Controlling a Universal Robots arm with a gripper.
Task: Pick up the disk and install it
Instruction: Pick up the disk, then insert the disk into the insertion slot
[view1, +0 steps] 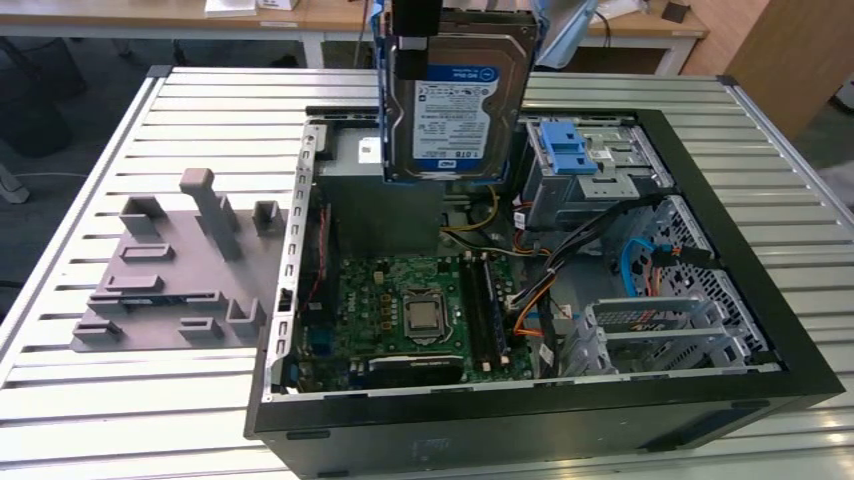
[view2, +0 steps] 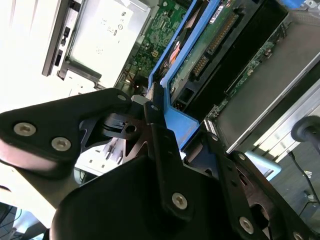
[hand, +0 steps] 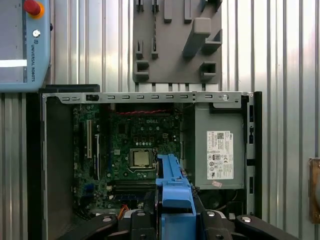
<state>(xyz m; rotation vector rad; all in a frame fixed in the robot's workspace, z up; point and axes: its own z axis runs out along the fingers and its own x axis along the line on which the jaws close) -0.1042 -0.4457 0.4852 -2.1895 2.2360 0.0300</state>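
Exterior view: pickup done. Disk (view1: 454, 100) hangs upright, label showing, above open computer case (view1: 534, 425), not seated in any bay. Second wrist view: claw (view2: 152, 102) clamped on disk's blue carrier rail. Install not yet done. Case lies on slatted metal counter (view1: 120, 420). Grey fixture plate (view1: 167, 290) just beside case, on exterior view's left. Wooden desks (view1: 307, 12) beyond case, at room's back.

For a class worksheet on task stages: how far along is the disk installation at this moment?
Done: the disk is picked up and off any surface. In hand: the gripper is shut on its blue rail, holding it upright above the open case. Left: the disk sits in no bay of the case yet, so installing is not done.
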